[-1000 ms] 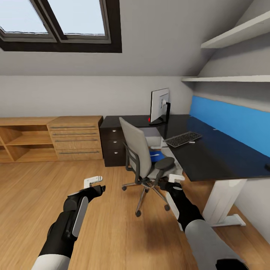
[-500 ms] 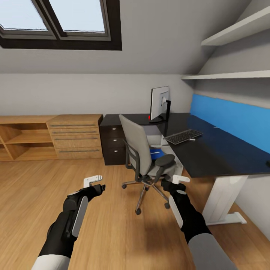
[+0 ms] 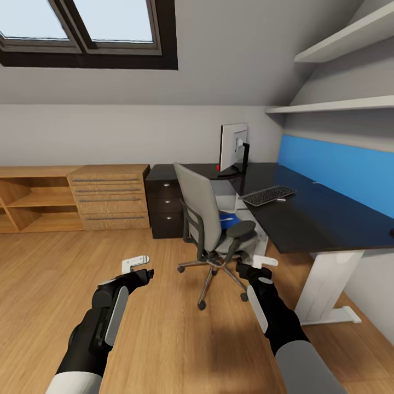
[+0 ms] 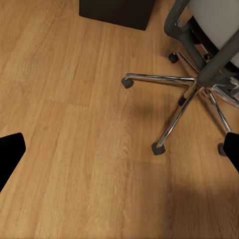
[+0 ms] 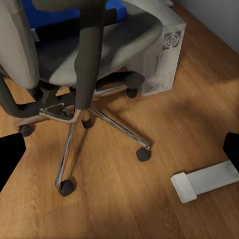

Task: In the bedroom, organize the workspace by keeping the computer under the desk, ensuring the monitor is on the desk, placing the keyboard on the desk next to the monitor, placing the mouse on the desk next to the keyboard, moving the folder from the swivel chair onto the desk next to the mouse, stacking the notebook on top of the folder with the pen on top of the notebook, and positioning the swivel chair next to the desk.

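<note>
The grey swivel chair [image 3: 210, 224] stands on the floor beside the black desk [image 3: 317, 219], with the blue folder [image 3: 229, 221] on its seat. The monitor [image 3: 232, 150] and keyboard [image 3: 268, 195] are on the desk, and a short pale pen [image 3: 280, 200] lies by the keyboard. The mouse [image 3: 390, 232] is a dark shape at the picture's right edge. The pale computer [image 5: 162, 50] stands under the desk behind the chair. My left gripper [image 3: 137, 266] and right gripper [image 3: 261, 265] hang open over the floor, short of the chair's chrome base [image 4: 184, 89]. The notebook is out of view.
A light wooden counter [image 3: 109, 197] with bar handles runs along the back wall at the left. Dark drawers [image 3: 164, 210] sit under the desk's far end. The desk's white foot [image 5: 206, 180] lies on the floor near the chair's castors. Shelves [image 3: 334, 106] hang above the desk.
The whole picture has shifted slightly as the camera moved nearer the chair. My right gripper has shifted a little to the right. The left arm holds its pose.
</note>
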Available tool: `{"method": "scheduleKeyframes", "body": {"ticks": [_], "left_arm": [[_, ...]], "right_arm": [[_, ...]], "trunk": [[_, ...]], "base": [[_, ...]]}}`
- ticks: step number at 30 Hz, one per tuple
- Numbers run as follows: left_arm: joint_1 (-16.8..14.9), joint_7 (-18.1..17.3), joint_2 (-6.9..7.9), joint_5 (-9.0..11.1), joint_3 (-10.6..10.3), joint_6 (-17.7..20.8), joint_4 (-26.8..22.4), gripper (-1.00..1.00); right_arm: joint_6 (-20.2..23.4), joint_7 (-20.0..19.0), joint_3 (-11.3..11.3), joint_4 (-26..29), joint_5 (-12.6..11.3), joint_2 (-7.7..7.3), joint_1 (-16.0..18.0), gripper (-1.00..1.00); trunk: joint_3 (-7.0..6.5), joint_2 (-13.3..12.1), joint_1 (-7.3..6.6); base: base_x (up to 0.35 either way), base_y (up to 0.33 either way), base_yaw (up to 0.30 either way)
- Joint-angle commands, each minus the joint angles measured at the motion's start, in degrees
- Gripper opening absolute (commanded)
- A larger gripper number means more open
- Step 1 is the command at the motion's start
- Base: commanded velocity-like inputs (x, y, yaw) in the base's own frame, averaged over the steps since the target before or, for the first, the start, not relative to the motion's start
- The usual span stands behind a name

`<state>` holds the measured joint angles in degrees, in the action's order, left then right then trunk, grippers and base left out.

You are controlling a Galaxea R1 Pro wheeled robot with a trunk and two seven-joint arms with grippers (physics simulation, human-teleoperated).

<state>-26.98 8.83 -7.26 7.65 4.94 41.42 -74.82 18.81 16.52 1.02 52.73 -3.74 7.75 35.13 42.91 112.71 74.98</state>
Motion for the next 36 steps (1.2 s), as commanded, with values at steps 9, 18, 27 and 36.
{"method": "scheduleKeyframes", "body": {"ticks": [9, 18, 27, 36], "left_arm": [[0.0, 0.4, -0.04, 0.6, 0.1, 0.2, -0.1, 1.0], [0.0, 0.4, -0.05, 0.6, 0.1, 0.2, -0.1, 1.0], [0.0, 0.4, -0.05, 0.6, 0.1, 0.2, -0.1, 1.0], [0.0, 0.5, -0.13, 0.7, 0.0, 0.2, 0.1, 1.0]], "right_arm": [[0.2, 0.2, 0.0, 0.0, -0.4, 0.04, 0.0, 1.0], [0.2, 0.2, 0.0, 0.0, -0.3, 0.07, 0.0, 1.0], [0.2, 0.3, -0.1, 0.0, -0.4, 0.1, 0.0, 1.0], [0.3, 0.4, -0.2, 0.0, -0.4, 0.17, 0.0, 1.0]], "trunk": [[1.68, 3.7, 1.98], [3.3, 7.3, 3.95], [4.91, 10.9, 5.93], [6.53, 14.5, 7.91]], "base": [[0.0, 0.0, 0.0], [0.0, 0.0, 0.0], [0.0, 0.0, 0.0], [0.0, 0.0, 0.0]]}}
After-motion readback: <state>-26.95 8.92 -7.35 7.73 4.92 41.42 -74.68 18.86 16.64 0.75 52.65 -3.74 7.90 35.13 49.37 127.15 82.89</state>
